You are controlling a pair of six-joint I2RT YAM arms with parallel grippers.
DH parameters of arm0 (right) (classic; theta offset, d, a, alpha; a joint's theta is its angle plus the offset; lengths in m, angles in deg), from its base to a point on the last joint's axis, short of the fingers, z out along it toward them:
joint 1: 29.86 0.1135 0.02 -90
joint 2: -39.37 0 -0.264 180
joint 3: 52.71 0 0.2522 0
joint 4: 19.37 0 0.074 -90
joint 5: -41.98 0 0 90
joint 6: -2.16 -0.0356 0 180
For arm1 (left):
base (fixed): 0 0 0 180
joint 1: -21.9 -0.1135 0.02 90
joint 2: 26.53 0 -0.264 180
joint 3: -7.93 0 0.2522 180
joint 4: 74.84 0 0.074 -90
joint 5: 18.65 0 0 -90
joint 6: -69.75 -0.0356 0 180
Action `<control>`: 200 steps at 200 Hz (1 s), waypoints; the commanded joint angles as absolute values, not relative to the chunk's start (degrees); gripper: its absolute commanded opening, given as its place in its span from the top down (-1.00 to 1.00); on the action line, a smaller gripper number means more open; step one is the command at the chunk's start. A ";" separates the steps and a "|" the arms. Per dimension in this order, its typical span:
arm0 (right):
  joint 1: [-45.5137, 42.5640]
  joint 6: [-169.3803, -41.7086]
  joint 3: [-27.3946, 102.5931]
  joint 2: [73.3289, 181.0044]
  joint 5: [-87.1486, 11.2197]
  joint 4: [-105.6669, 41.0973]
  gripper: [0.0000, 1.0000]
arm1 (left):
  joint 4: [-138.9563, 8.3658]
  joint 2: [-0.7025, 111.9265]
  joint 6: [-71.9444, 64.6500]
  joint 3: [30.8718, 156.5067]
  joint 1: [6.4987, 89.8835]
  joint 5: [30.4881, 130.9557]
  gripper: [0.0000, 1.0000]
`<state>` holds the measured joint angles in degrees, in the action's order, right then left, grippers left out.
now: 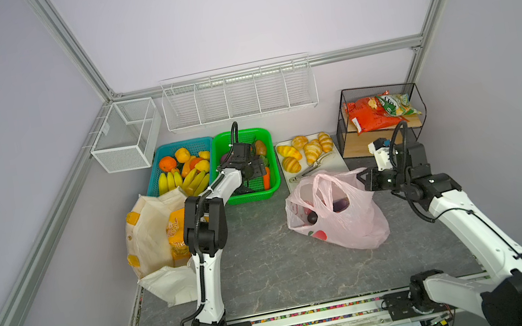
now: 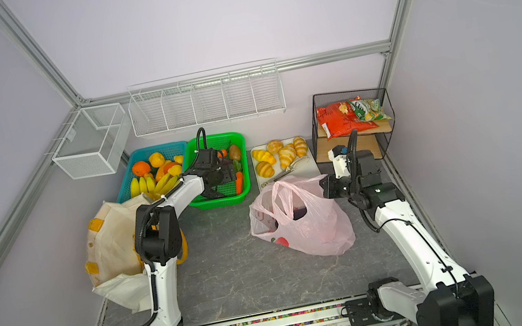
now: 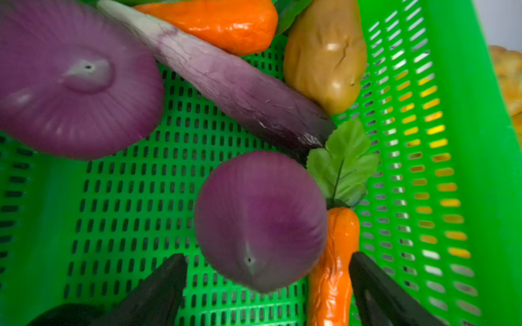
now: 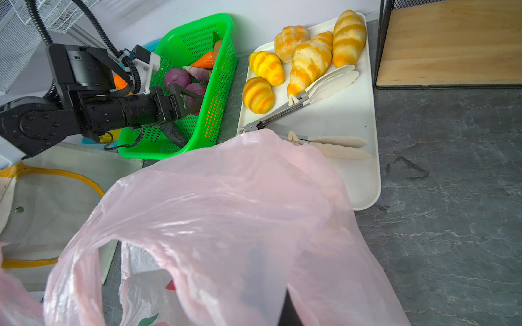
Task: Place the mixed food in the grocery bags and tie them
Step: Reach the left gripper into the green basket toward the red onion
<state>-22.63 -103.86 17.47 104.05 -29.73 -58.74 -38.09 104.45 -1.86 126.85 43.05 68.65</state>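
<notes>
on the bench (image 1: 270,267), the right fingers (image 1: 363,177) pinch the rim of the pink bag (image 1: 354,227), i guess so its mouth stands open for loading. farther back in the green basket (image 3: 480,169), the left fingers (image 3: 158,293) sit spread wide either side of a purple onion (image 3: 260,220), not gripping it yet.

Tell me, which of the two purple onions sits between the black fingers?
The onion beside the leafy carrot, lying right between the open fingers. The other onion sits off to one side, clear of them.
</notes>
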 commanded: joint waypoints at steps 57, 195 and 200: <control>-22.81 -102.93 16.03 103.06 -28.22 -57.92 0.87 | -39.69 110.38 1.35 132.95 41.15 73.08 -0.48; -22.83 -103.20 15.22 103.00 -28.24 -57.59 0.87 | -55.89 81.73 5.70 103.06 41.54 82.38 -0.11; -22.76 -103.22 15.12 102.86 -28.38 -57.65 0.87 | -56.34 79.39 6.42 100.58 41.63 83.58 -0.10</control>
<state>-22.63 -103.88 16.20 103.99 -28.66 -58.33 -48.21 88.86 2.62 108.95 41.26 77.85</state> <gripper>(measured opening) 0.067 0.724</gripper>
